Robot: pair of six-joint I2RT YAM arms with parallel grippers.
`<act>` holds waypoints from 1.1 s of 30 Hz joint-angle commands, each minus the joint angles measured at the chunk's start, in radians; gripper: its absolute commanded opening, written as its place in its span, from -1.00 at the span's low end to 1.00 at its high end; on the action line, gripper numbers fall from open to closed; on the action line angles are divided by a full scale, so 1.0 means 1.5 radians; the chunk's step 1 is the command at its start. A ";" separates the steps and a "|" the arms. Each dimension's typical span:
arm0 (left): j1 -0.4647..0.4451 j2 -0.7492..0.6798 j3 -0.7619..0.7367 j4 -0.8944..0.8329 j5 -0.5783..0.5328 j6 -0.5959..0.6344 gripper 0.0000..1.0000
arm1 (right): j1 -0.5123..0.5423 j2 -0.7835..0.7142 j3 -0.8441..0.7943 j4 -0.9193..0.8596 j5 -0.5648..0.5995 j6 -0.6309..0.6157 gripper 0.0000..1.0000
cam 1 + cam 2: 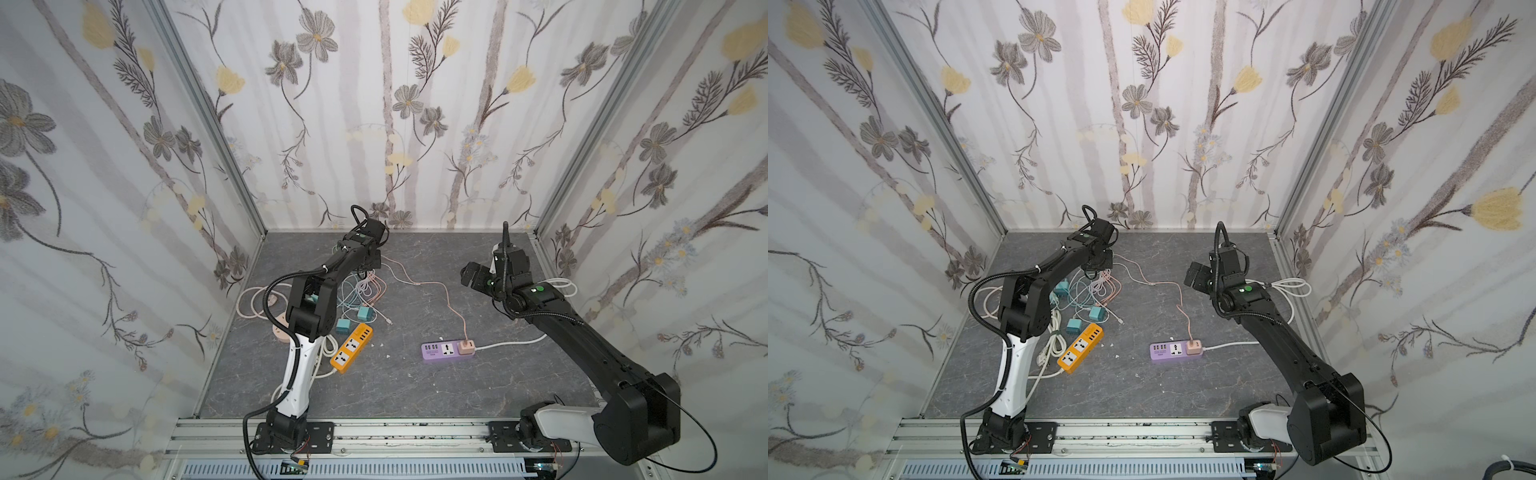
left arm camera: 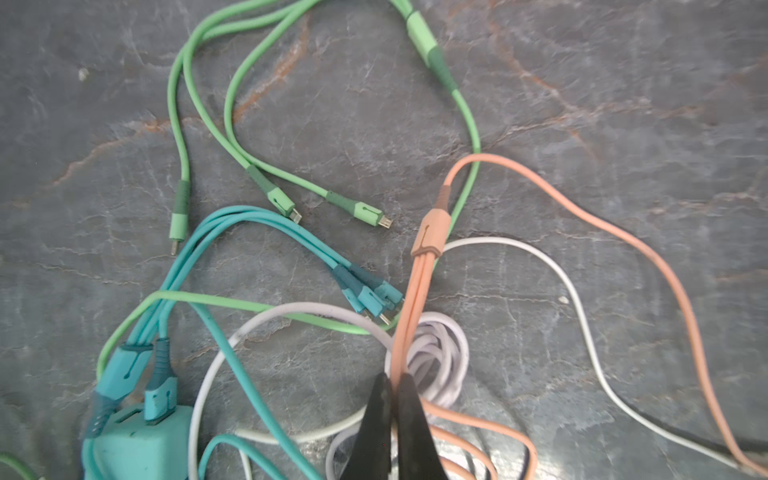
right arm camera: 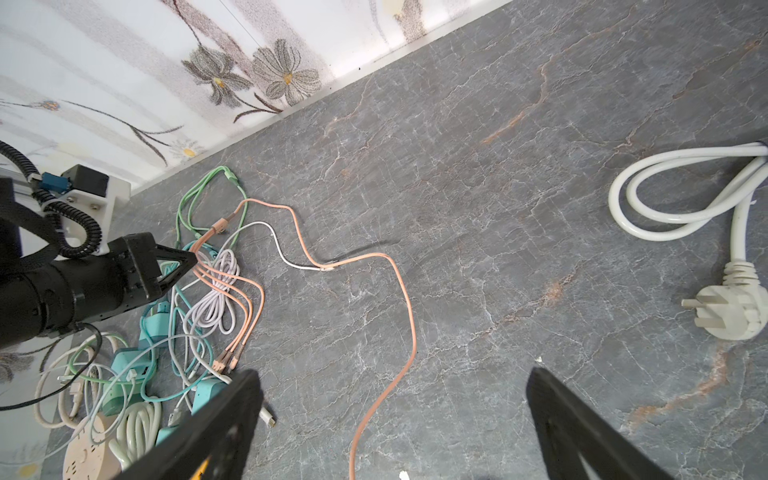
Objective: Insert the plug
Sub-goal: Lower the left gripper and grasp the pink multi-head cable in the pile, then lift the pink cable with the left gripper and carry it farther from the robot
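My left gripper [image 2: 395, 376] is shut on the thin strands of a peach charging cable [image 2: 419, 291], just past its splitter [image 2: 430, 232], low over a tangle of cables at the back left. In the right wrist view the strands loop away from the left gripper [image 3: 194, 259] to their small plug ends [image 3: 226, 361], which lie on the floor. The cable's other end runs to a pink adapter [image 1: 466, 346] seated in the purple power strip [image 1: 440, 352]. My right gripper [image 3: 392, 374] is open and holds nothing; in a top view it [image 1: 471, 272] hovers at the back right.
Green [image 2: 232, 137], teal [image 2: 249, 220] and white [image 2: 440, 349] cables lie tangled with teal adapters [image 1: 343, 326]. An orange power strip [image 1: 351, 347] and a round beige socket [image 3: 89, 453] sit front left. A white three-pin plug [image 3: 723, 307] with coiled cord lies at the right.
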 commanded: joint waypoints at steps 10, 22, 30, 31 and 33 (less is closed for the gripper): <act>-0.115 -0.064 0.104 0.260 0.205 0.093 -1.00 | -0.059 -0.084 -0.055 0.058 0.080 0.012 0.99; -0.204 0.222 0.382 0.670 0.389 -0.095 -1.00 | -0.166 -0.177 -0.153 0.069 0.069 0.054 0.99; -0.236 0.281 0.459 0.611 0.365 -0.039 1.00 | -0.173 -0.201 -0.172 0.065 0.057 0.064 0.99; -0.233 0.268 0.453 0.581 0.366 -0.030 1.00 | -0.173 -0.202 -0.173 0.066 0.056 0.064 0.99; -0.227 0.224 0.421 0.512 0.355 -0.004 1.00 | -0.173 -0.201 -0.174 0.069 0.049 0.064 0.99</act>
